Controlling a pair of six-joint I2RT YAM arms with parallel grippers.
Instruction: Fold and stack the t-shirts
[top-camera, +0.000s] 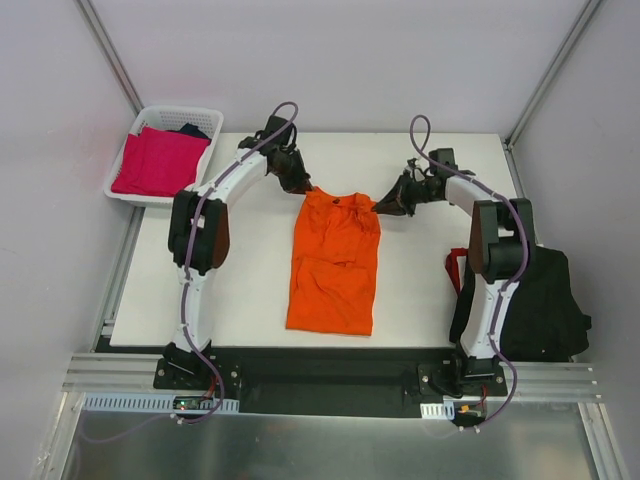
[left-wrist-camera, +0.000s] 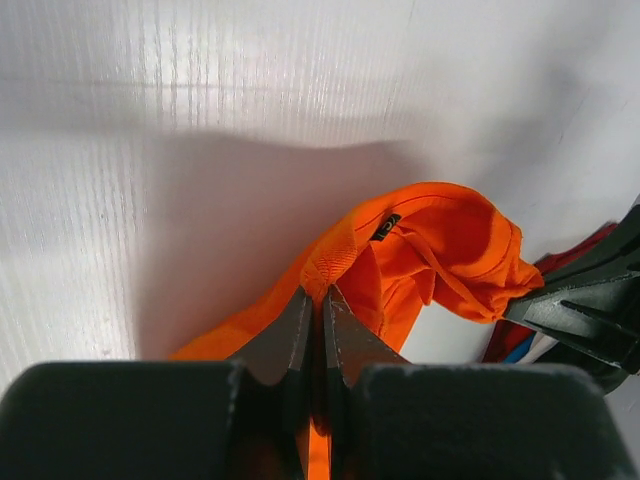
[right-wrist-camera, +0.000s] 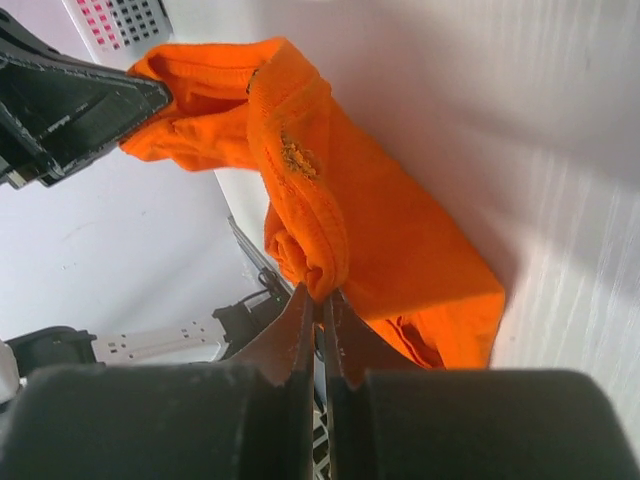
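**Left gripper (left-wrist-camera: 322, 295) and right gripper (right-wrist-camera: 322, 295) both pinching the orange t-shirt (top-camera: 335, 265)**

Each pair of jaws is closed on a bunched fold at the collar end, mid-table (top-camera: 250, 300). The hem end lies flat toward the arm bases. The cloth looks light and limp, so it will sag and crease between the grips. Best holds are the shoulder seams or hems, which are thicker and slip less. Probably several layers are pinched, but the wrist views don't settle it. The magenta t-shirt (top-camera: 158, 160) sits in the white basket (top-camera: 205, 118). The black t-shirts (top-camera: 545, 300) are heaped beside the right arm.

The orange t-shirt (top-camera: 333, 265) is soft matt cloth, the table (top-camera: 430, 290) smooth.
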